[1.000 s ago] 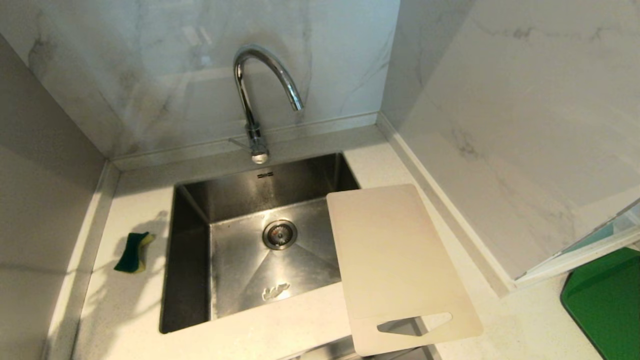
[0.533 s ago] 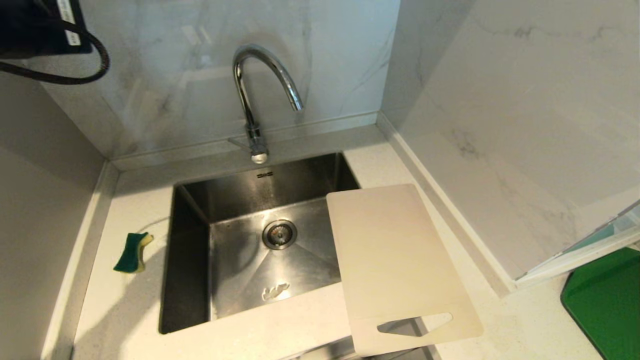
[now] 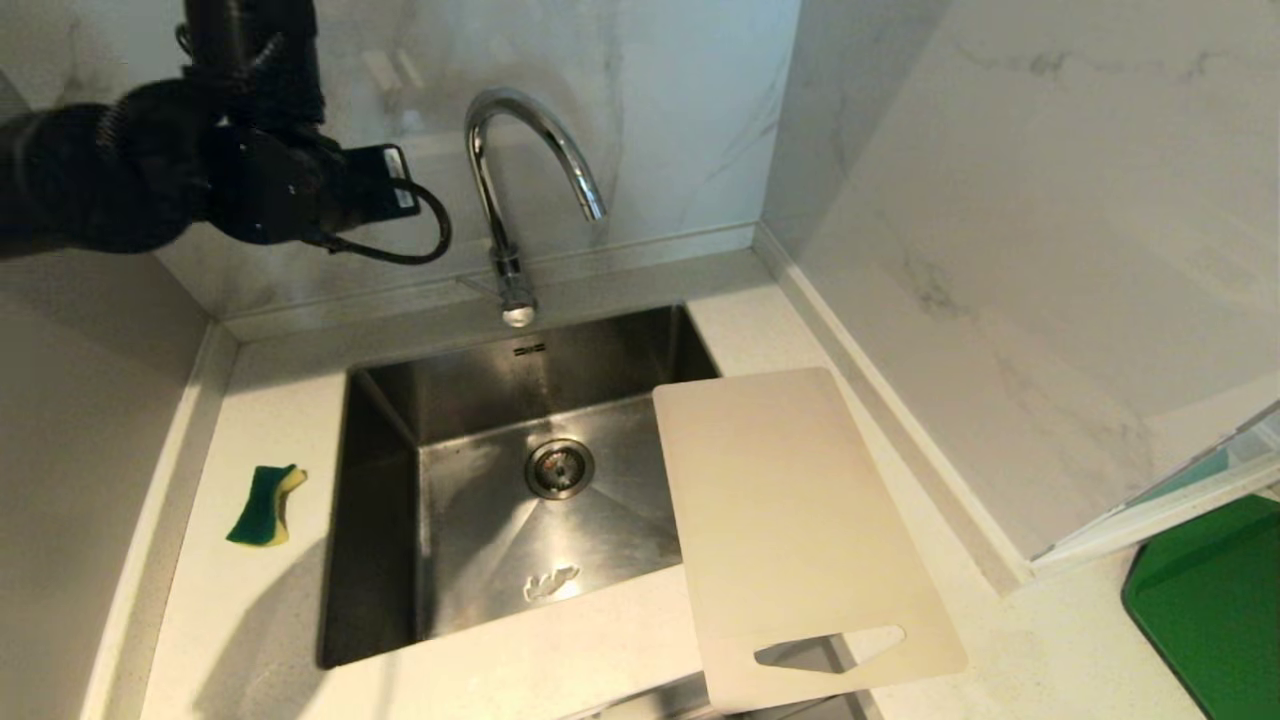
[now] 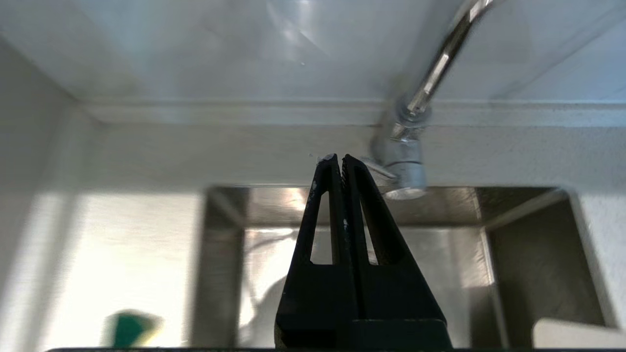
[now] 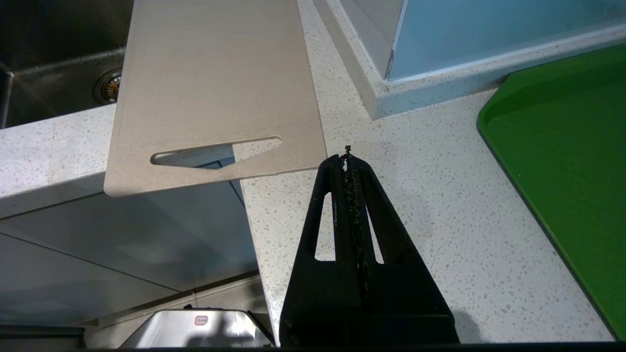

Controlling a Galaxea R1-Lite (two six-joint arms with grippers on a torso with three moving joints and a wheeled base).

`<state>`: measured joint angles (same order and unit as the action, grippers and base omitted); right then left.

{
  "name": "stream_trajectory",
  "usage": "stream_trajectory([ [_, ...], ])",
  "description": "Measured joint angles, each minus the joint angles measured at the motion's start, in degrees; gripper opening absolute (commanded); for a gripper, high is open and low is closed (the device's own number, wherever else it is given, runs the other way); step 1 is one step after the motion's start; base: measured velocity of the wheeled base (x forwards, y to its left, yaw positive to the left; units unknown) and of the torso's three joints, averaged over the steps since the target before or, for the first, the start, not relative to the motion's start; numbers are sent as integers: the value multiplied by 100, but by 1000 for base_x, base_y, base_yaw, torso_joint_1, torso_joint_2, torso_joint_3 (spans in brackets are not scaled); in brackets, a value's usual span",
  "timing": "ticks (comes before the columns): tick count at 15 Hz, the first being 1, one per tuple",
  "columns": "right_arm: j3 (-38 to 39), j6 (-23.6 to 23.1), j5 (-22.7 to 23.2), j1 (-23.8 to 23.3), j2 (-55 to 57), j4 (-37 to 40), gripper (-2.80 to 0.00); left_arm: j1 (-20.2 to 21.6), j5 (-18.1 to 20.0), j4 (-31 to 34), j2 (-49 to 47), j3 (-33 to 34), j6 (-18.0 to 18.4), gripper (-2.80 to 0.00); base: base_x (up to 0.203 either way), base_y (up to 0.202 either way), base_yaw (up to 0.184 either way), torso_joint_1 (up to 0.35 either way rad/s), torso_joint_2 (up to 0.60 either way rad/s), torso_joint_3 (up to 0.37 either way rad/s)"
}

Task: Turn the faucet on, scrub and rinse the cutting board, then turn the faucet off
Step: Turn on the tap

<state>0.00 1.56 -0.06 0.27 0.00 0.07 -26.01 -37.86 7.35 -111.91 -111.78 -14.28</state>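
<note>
Head view: left arm (image 3: 150,190) now fills the far-left upper corner, reaching toward the faucet (image 3: 515,200); a sec ago it wasn't in shot at all, half a sec ago only a bit of it w/ cable showed at the top-left edge. Nothing else has shifted. Looks like step one is under way: approach to the tap lever, water not yet on, no stream from the spout.

Left hand (image 4: 340,159) is clenched, fingers pressed together, holding nothing. Wrist view puts its tips still well above and short of the faucet base (image 4: 401,166) and the small side lever; they don't touch it yet. Prob. meant to nudge the lever w/ closed tips.

Right hand (image 5: 347,159) also clenched and empty, parked over the table (image 5: 415,220) at the near right, just beside the near end of the cutting board (image 3: 790,530).

Board lies flat at the right of the sink (image 3: 380,520), far-left part overhanging the basin, handle slot end past the near table edge. Sponge (image 3: 265,505) sits on the table left of the sink, untouched. Green mat (image 3: 1210,610) at far right.
</note>
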Motion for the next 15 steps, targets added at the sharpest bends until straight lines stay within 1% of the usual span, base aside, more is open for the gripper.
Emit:
stream_trajectory([
  [2, 0, -7, -4, 2, 0, 0, -280, -3, 150, -486, -370, -50, -16, -280, 0, 0, 0, 0, 0, 0],
  [3, 0, -8, -4, 4, 0, 2, -280, -5, 229, -608, -523, -66, -19, -280, 0, 0, 0, 0, 0, 0],
  [7, 0, -7, -4, 6, 0, 0, -280, 20, 251, -1004, -965, -79, -46, -280, 0, 0, 0, 0, 0, 0],
  [10, 0, -7, -3, 6, 0, 2, -280, 27, 269, -1063, -1127, -82, -62, -280, 0, 0, 0, 0, 0, 0],
  [11, 0, -9, -1, 6, 0, 2, -280, 34, 257, -1201, -1192, -82, -83, -280, 0, 0, 0, 0, 0, 0],
  [12, 0, -9, -1, 6, 0, 2, -280, 40, 206, -1402, -1267, -82, -141, -280, 0, 0, 0, 0, 0, 0],
  [13, -2, -9, -1, 6, 0, 2, -280, 50, 72, -1624, -1353, -82, -241, -280, 0, 0, 0, 0, 0, 0],
  [14, -2, -7, -3, 6, 0, 3, -280, 61, -44, -1713, -1426, -82, -427, -280, 0, 0, 0, 0, 0, 0],
  [15, -2, -7, -4, 6, 0, 4, -280, 71, -67, -1628, -1465, -82, -624, -280, 0, 0, 0, 0, 0, 0],
])
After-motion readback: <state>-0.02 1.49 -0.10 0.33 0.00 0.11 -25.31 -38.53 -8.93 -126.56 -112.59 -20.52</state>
